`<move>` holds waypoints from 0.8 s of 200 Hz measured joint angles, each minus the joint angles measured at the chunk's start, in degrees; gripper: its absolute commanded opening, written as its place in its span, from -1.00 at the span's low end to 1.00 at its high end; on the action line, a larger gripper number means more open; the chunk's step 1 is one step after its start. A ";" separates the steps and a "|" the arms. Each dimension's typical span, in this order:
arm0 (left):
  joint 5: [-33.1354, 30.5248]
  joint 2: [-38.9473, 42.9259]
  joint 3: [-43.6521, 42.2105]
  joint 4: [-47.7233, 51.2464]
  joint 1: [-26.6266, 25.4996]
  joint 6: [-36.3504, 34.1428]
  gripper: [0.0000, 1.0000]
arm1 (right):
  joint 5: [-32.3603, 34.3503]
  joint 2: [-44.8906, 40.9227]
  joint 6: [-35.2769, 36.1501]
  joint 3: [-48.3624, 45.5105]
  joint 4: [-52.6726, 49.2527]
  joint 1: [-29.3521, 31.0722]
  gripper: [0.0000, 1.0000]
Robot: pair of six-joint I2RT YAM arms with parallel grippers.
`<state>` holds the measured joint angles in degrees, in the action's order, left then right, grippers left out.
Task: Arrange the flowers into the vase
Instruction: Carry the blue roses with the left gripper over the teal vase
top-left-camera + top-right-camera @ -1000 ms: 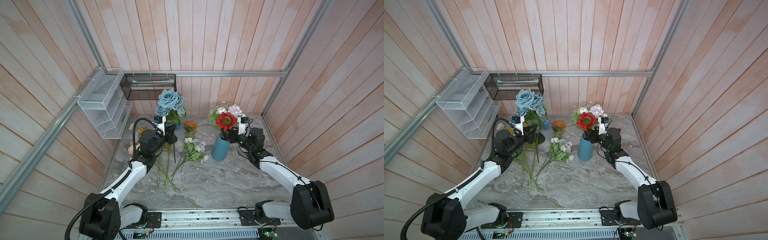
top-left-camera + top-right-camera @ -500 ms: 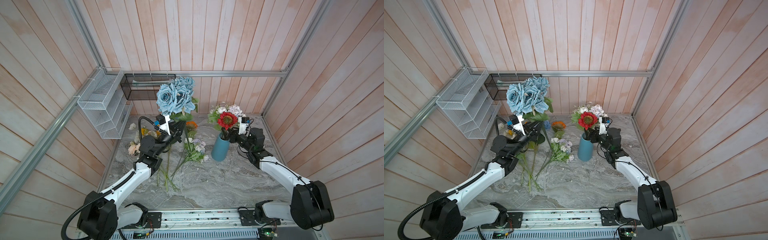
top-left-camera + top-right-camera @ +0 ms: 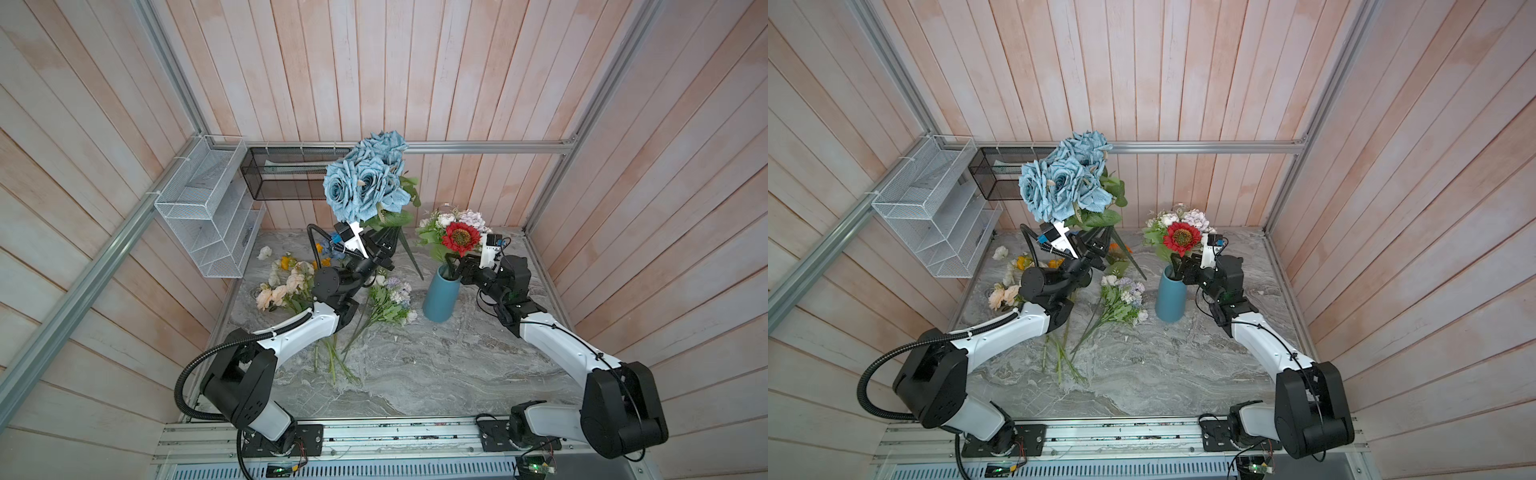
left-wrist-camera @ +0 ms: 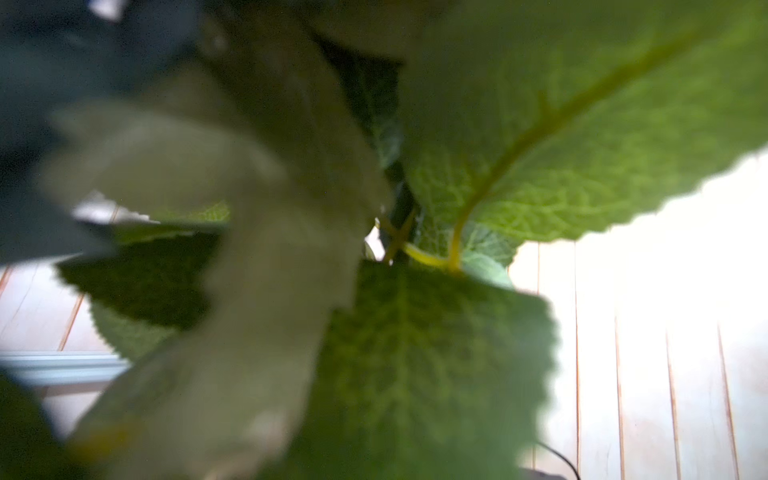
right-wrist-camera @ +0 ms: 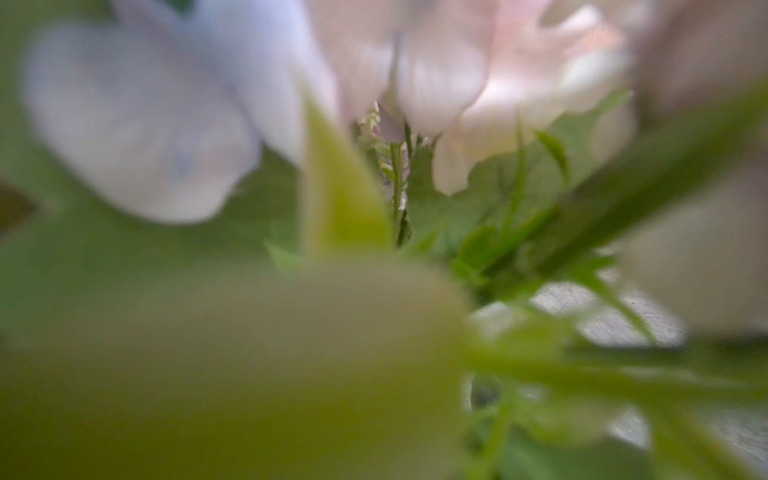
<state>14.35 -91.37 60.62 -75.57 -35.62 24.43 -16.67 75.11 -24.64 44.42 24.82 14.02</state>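
Clamped tight in the left gripper (image 3: 383, 244) (image 3: 1096, 246), in both top views: stem of the blue rose bunch (image 3: 368, 183) (image 3: 1059, 183), raised high over the marble table (image 3: 415, 365), blooms up, bare stem end slanting down toward the teal vase (image 3: 441, 297) yet apart from it. Upright in that vase: red daisy (image 3: 460, 237), white and lilac blooms behind. Right gripper (image 3: 457, 266) at the vase mouth, jaws spread wide beside the stems; hold on them unclear. Lying on the table left of the vase: loose flowers (image 3: 390, 299), peach, yellow, lilac. Left wrist view only: serrated green leaves (image 4: 582, 124), close, blurred. Right wrist view only: pale petals (image 5: 457, 75) and green stalks, blurred.
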 measured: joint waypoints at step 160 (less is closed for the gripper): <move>-0.92 -17.81 7.45 -11.21 -2.36 3.28 -1.00 | -2.69 -0.24 -1.36 0.00 0.68 -0.68 0.56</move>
<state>13.43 -109.19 68.07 -86.78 -37.98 27.70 -19.35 74.87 -26.00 44.42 25.50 13.34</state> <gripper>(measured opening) 0.047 0.779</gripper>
